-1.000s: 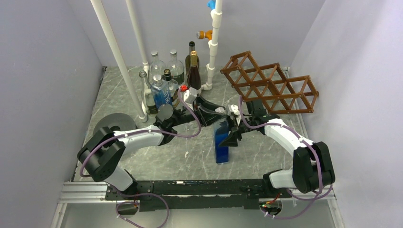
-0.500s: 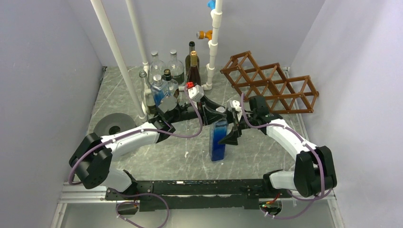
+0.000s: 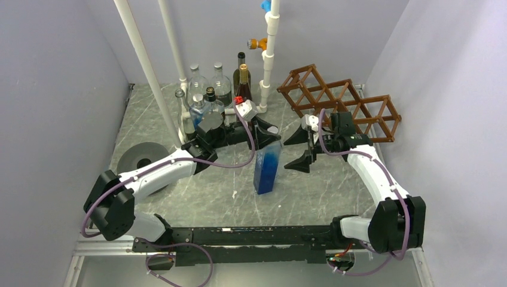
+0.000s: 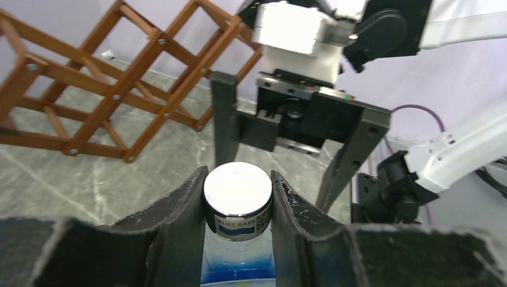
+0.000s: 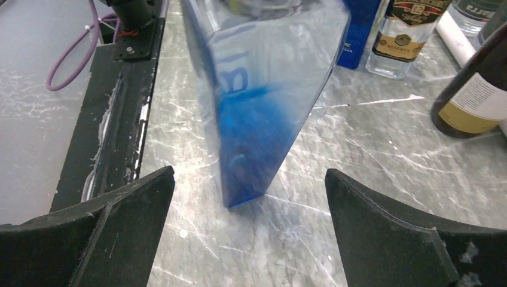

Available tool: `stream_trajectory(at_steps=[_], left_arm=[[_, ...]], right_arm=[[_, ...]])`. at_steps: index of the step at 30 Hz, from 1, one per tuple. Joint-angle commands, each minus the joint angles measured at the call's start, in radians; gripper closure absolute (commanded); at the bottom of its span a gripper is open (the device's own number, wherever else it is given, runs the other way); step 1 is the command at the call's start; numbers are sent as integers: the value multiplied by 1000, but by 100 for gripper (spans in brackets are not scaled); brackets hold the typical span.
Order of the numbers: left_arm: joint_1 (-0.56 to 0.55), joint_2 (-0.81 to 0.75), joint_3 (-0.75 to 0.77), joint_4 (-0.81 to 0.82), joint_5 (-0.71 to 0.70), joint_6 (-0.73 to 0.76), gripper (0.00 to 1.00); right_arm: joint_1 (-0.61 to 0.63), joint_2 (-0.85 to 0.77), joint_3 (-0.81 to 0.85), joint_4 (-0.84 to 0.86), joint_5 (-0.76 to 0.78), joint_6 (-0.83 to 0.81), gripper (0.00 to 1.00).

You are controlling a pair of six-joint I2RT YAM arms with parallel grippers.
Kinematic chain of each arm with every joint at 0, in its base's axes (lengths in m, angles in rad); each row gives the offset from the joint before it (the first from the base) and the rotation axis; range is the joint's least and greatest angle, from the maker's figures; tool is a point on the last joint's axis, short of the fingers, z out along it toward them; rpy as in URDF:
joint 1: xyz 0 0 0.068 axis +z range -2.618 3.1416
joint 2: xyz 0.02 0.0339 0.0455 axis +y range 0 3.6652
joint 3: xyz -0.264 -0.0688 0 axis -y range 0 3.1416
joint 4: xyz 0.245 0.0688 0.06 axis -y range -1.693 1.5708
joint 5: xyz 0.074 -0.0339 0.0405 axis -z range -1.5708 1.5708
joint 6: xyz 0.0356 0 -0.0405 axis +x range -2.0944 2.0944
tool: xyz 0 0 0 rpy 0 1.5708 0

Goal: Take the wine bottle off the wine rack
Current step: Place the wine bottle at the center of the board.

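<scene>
Tabletop [image 3: 197, 197] of grey marbled stone carries everything, and the wine rack [image 3: 341, 110], a brown lattice of diamond-shaped cells, is the largest thing on it. Left of the rack, at about the same depth, a cluster of bottles [image 3: 212, 98] stands around white pipes [image 3: 269, 54]. The blue bottle [image 3: 267, 164], square-sided and clear with blue colouring, is off the rack, to its left and nearer the arm bases, well apart from the slats. From above it leans, and that view shows its white cap at the left gripper's fingertips. The left wrist view supplies the missing part: both fingers press on the neck just under the white cap [image 4: 238, 186], jaws narrow and holding it, with the rack's cells visible behind to the left. The right gripper [image 3: 299, 150], just in front of the rack's left end, stands spread wide and holds nothing. Its own camera shows the bottle's lower body and base corner between the two dark fingers [image 5: 119, 227] with clear gaps on each side. Whether that corner rests on the stone or hangs just above it I cannot tell.
</scene>
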Motion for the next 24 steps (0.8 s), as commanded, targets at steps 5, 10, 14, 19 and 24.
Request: stream_trajectory(at_steps=[5,10,14,19,24], left_arm=[[62,-42,145,71,-94,64,100],[90,-23,184,74,-123,74,100],[112,-4,210,86,-154,83,100],[142,38,249,98,-179,89,100],[161,85,290,110,-194,98,100]], right_arm=[[-46,-15,63,-90,40,-42,0],[-66,-16,58,-49,64,12,1],[-79,-14,57,-39,71,27,0],[-91,-16,54,-21,84,49,1],[-100,-19,50,-12,90,61,1]])
